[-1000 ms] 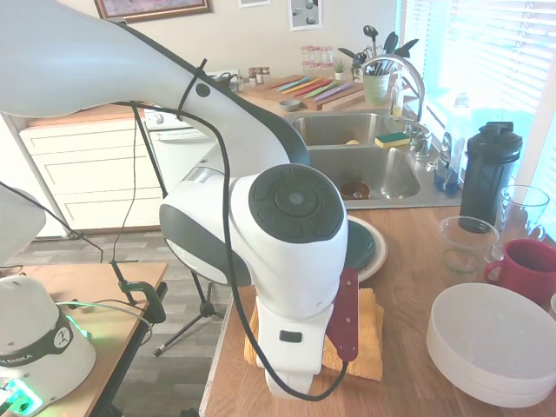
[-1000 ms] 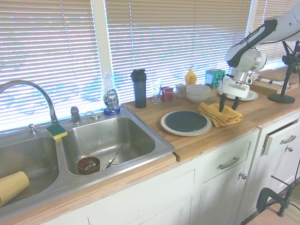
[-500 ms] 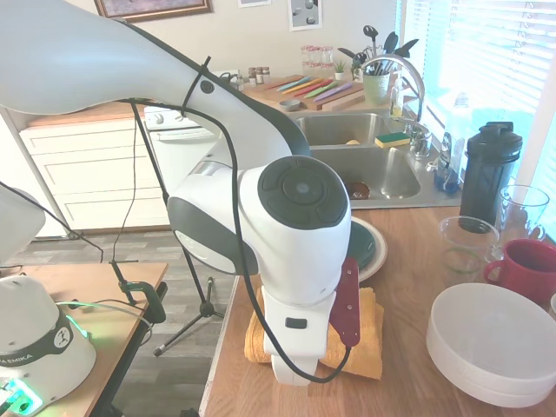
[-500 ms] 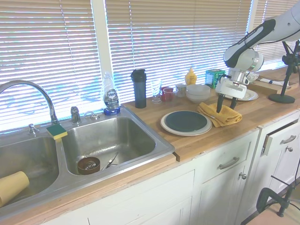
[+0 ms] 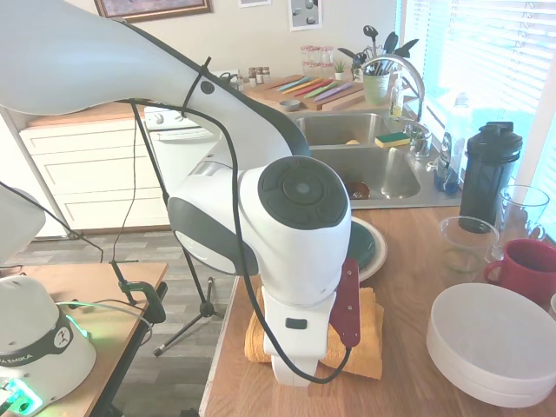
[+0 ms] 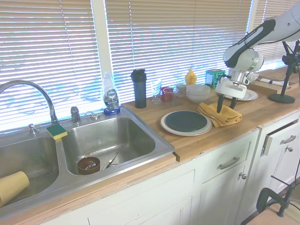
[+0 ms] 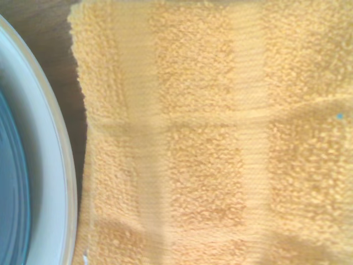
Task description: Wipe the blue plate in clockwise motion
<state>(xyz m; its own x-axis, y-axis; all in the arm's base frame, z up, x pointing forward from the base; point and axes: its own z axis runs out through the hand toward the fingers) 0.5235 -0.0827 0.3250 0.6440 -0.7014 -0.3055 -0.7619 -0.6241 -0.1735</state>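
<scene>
The gripper [image 6: 226,107] is hanging with fingers spread apart over the yellow towel [image 6: 220,114]. Just beside the towel, the blue plate [image 6: 185,121] is sitting inside the cream plate [image 6: 204,129], toward the sink [image 6: 149,151].

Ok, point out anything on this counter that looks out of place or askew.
Only the yellow towel stands out: it lies rumpled under the open claw. The blue plate sits centred on the cream plate; no spills.
</scene>
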